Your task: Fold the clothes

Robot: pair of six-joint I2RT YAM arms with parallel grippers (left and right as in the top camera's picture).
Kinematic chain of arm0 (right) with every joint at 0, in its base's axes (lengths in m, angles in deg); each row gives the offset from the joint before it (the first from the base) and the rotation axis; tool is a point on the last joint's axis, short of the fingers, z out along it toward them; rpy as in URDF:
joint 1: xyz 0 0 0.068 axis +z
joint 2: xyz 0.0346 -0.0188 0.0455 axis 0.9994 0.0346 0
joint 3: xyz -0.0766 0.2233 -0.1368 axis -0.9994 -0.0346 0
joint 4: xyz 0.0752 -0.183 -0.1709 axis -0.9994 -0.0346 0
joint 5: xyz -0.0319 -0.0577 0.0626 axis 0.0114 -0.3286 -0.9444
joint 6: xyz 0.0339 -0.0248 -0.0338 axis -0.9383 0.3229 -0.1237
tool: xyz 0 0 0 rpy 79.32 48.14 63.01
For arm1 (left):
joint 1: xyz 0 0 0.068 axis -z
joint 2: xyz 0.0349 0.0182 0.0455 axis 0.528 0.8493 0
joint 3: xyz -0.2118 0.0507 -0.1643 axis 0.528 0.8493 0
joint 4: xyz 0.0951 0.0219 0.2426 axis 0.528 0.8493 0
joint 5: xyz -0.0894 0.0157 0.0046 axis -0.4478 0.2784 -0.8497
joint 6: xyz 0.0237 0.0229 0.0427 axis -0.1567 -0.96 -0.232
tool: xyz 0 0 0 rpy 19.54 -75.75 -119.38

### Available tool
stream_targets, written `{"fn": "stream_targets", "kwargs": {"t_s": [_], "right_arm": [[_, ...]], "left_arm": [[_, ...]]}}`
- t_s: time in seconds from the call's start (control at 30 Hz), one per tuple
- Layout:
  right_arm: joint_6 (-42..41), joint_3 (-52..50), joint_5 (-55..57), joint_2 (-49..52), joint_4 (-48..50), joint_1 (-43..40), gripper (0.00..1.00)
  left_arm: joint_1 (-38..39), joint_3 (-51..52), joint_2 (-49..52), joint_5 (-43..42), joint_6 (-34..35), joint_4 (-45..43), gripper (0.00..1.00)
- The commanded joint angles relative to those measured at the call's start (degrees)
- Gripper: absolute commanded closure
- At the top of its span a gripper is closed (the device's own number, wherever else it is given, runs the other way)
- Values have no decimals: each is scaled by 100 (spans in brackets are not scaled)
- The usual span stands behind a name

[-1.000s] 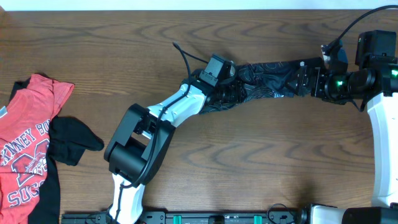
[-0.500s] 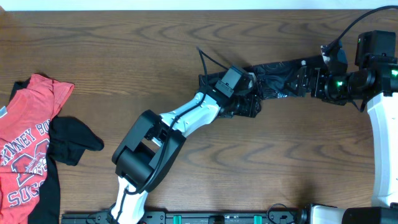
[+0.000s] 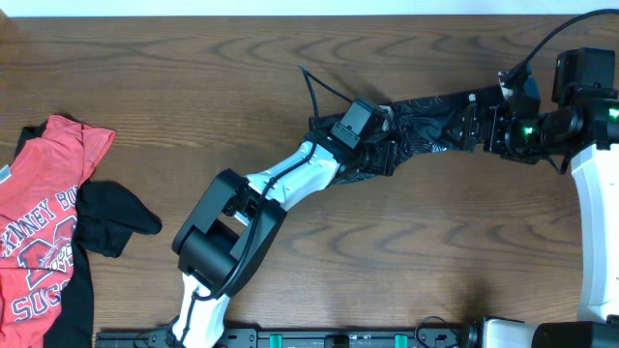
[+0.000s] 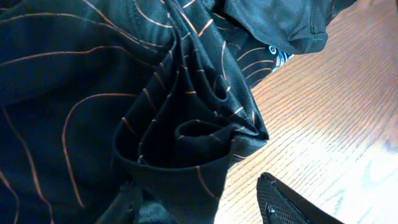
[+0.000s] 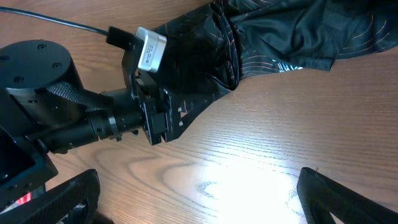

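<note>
Black jersey [image 3: 426,116] with thin orange contour lines: lies crumpled in a long band near the far edge of the table [image 3: 387,251], right of centre, running toward the right edge.

Left gripper [image 3: 382,150]: on the left end of the jersey. Jaws partly apart. In the left wrist view a bunched fold of the cloth sits against one side. The other finger [image 4: 286,202] stands clear of it, with bare wood showing between. No clamp on the cloth is seen.

Right gripper [image 5: 199,186]: at the right end of the jersey. Jaws wide apart, with only table wood between the fingers. It holds nothing.

Red T-shirt [image 3: 48,203] with white lettering: lies at the left edge of the table, well apart from the jersey. A small black garment [image 3: 111,220] lies against its right side.
</note>
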Motion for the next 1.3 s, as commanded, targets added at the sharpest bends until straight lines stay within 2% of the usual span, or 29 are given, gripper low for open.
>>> {"fn": "stream_targets", "kwargs": {"t_s": [0.0,0.4,0.57,0.73,0.93,1.13,1.27], "right_arm": [[111,35,-111,28,35,74,1],[114,35,-109,26,15,74,1],[114,35,-107,26,15,74,1],[107,35,229,72,155,50,1],[114,35,435,627,398,-70,1],[105,94,448,1626,1272,-358,1],[107,553,385,2435,1480,-885,1]], "left_arm": [[129,-87,-50,85,-175,-42,38],[682,-131,-81,116,-317,-127,38],[638,-131,-90,179,-291,-120,37],[87,-129,-96,275,225,63,37],[-765,-129,-116,-372,323,457,37],[-1226,-129,-428,-374,-35,1003,37],[-1344,-129,-796,-367,-376,1475,33]]}}
